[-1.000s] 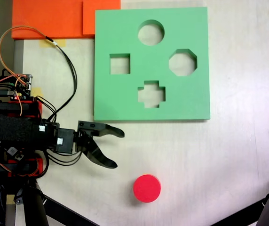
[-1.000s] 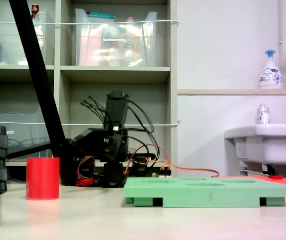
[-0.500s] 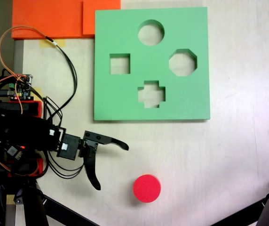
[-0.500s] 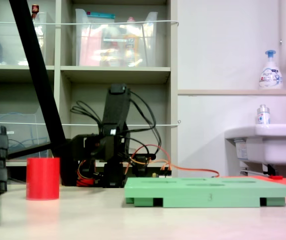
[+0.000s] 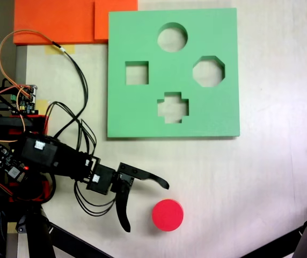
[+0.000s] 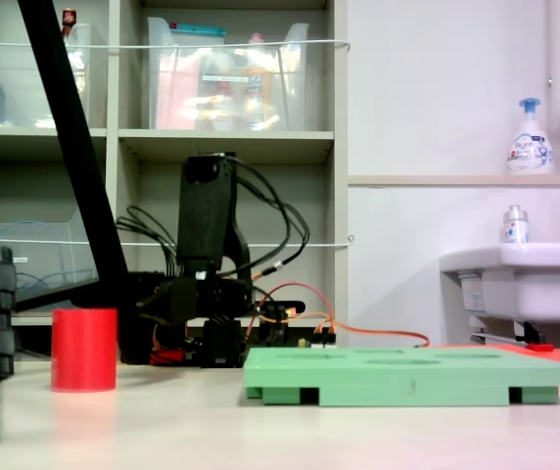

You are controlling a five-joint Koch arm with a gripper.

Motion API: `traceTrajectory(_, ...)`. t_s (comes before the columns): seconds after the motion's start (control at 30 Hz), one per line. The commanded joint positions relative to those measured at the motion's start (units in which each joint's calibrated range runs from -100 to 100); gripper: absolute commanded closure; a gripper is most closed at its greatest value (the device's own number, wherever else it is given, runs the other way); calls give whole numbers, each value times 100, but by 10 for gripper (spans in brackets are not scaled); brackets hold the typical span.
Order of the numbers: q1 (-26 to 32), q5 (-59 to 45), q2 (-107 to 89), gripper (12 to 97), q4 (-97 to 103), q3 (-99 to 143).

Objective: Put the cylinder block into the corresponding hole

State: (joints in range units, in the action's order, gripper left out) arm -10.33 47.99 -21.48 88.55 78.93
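A red cylinder block [image 5: 167, 215] stands upright near the desk's [image 5: 271, 177] near edge, as the top-down fixed view shows it at the bottom of the frame, its flat round top facing up and nothing touching it. Just beside it, on the left in that view, the claw [image 5: 147, 207] is spread wide: one curved finger reaches past the block's upper left, the other points down toward the desk's near edge, so the open mouth faces the block, a stance that looks set for closing around its round side. The grasp is not yet made; a gap separates both fingers from the foam.

Behind the claw, the black arm [image 5: 51, 156] stretches back to its base by the desk's left edge, trailing looped wires [image 5: 73, 64]. In the low fixed view the block [image 6: 83, 349] sits at the left and the arm [image 6: 208, 257] rises behind it.

Farther off, toward the desk's far edge, lies the square green board [image 5: 143, 115], flat so its cut-outs open upward. The circular hole [image 5: 172, 37], well apart from the block, sits nearest the far edge, beyond the cross, square and octagonal cut-outs. Orange foam sheets [image 5: 57, 21] lie at the far left corner.
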Motion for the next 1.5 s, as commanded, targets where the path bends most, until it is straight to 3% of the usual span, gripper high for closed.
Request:
traceTrajectory(0.0,-34,10,374,216,654,-316)
traceTrajectory(0.9,-83,20,3028,250,828,-2190)
traceTrajectory(1.1,-73,20,3209,389,1145,-2150)
traceTrajectory(1.3,-78,20,3097,612,1145,-1821)
traceTrajectory(1.47,-68,20,3014,657,1145,-1752)
